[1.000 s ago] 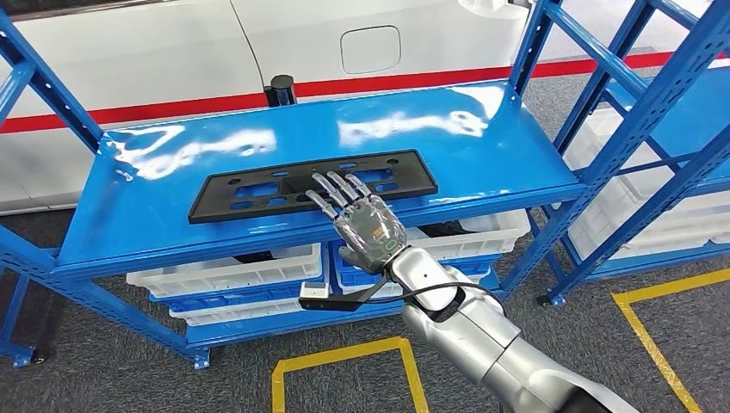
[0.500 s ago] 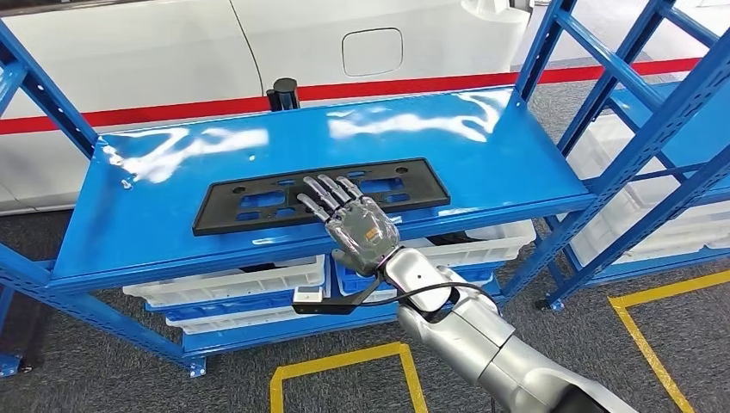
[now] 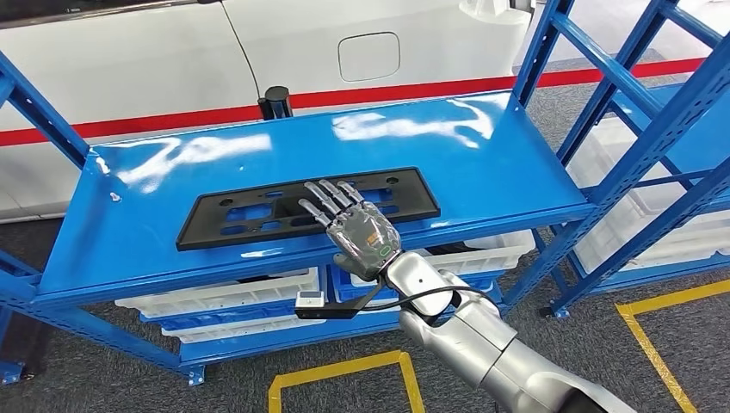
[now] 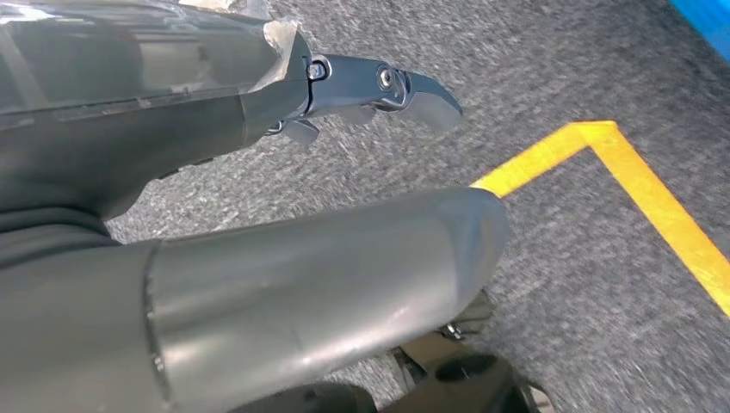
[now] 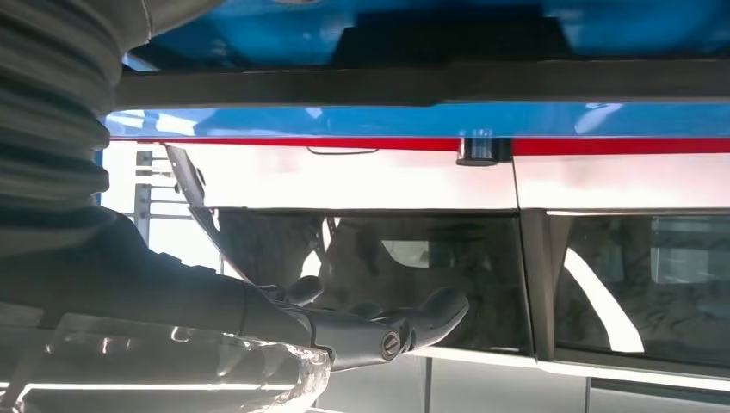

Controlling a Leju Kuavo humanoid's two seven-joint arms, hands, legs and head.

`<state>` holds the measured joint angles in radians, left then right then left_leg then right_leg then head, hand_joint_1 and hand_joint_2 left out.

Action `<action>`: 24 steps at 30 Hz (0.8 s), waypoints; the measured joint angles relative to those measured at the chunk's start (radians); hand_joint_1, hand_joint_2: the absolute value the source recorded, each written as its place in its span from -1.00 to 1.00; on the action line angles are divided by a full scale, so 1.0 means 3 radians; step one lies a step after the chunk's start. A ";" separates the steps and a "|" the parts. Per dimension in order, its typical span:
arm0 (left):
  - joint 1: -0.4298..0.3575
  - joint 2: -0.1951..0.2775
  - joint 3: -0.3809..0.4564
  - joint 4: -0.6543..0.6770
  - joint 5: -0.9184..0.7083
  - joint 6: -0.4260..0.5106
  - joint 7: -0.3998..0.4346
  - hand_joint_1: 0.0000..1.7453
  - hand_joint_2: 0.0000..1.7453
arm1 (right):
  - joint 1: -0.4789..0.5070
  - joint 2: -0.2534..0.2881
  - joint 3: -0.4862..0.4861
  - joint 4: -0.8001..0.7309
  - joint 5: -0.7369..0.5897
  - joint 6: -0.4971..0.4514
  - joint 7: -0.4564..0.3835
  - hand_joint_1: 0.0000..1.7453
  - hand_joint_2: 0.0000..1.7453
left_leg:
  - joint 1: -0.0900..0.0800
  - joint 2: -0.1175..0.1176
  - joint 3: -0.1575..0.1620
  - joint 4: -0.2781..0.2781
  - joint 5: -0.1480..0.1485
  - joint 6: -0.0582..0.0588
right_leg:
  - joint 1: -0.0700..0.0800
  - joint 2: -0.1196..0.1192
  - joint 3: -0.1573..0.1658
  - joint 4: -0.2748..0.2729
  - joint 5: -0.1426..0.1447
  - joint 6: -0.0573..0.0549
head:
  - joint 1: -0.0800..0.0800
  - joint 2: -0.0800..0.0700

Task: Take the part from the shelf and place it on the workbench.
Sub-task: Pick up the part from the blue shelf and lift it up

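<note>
The part (image 3: 232, 219) is a long flat black plate with cut-outs, lying lengthwise near the front of the blue shelf (image 3: 491, 163). My right hand (image 3: 357, 225) reaches in from the front edge, palm down, its fingers (image 3: 325, 200) spread and stretched out over the plate's middle; it holds nothing. The right wrist view shows the plate (image 5: 430, 82) as a dark band, with the hand's fingers (image 5: 405, 323) extended. In the left wrist view my left hand (image 4: 284, 215) hangs over the grey floor with its fingers straight and nothing in it.
White bins (image 3: 224, 288) sit on the lower level under the shelf. A white vehicle body (image 3: 172, 60) with a red stripe stands behind it, with a black cylinder (image 3: 276, 99) at the shelf's back edge. A second blue rack (image 3: 654, 129) is at the right. Yellow tape (image 3: 344, 370) marks the floor.
The whole picture has shifted a little, so the camera moved. My right hand stays spread over the plate's middle, with no grip taken.
</note>
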<state>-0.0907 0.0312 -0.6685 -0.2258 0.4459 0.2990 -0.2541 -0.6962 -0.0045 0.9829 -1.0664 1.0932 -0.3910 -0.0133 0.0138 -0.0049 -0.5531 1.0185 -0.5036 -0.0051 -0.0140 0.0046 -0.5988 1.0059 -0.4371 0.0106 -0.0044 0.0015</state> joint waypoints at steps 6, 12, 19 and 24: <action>0.0013 0.0002 -0.0001 0.0001 0.0006 0.0010 0.0001 -1.00 -1.00 | 0.0018 0.0010 0.0018 -0.0002 -0.0013 0.0000 0.0001 -1.00 1.00 | 0.0019 0.0005 -0.0549 0.0896 -0.0256 -0.0051 | 0.0001 0.0007 0.0065 -0.0004 -0.0051 -0.0075 | -0.0020 0.0000; 0.0013 0.0005 -0.0001 0.0000 0.0009 0.0019 -0.0001 -1.00 -1.00 | 0.0019 0.0020 0.0021 -0.0002 -0.0025 0.0000 0.0005 -1.00 1.00 | -0.0010 0.0003 -0.0164 -0.0022 0.0198 0.0018 | 0.0037 0.0023 0.0120 -0.0006 -0.0110 -0.0004 | -0.0016 0.0000; 0.0013 0.0003 0.0001 0.0000 0.0014 0.0019 -0.0001 -1.00 -1.00 | 0.0027 0.0013 0.0021 -0.0017 -0.0025 0.0000 0.0009 -1.00 1.00 | 0.0004 0.0006 -0.0103 -0.0078 0.0205 0.0139 | 0.0034 0.0015 -0.0313 0.0785 -0.0410 0.0033 | 0.0009 0.0000; 0.0017 -0.0006 0.0001 0.0000 0.0018 0.0019 -0.0002 -1.00 -1.00 | 0.0043 0.0000 0.0027 -0.0016 -0.0025 0.0001 0.0009 -1.00 1.00 | 0.0005 -0.0011 -0.0059 -0.0068 0.0156 0.0112 | -0.0002 -0.0002 -0.0201 0.0343 -0.0110 0.0155 | 0.0011 0.0000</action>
<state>-0.0857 0.0293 -0.6683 -0.2257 0.4515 0.3048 -0.2545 -0.6833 -0.0046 0.9911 -1.0712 1.0857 -0.3907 -0.0107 0.0151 -0.0082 -0.5706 0.9981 -0.4568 0.0287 -0.0146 0.0039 -0.6591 1.1089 -0.4702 0.0570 -0.0010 0.0015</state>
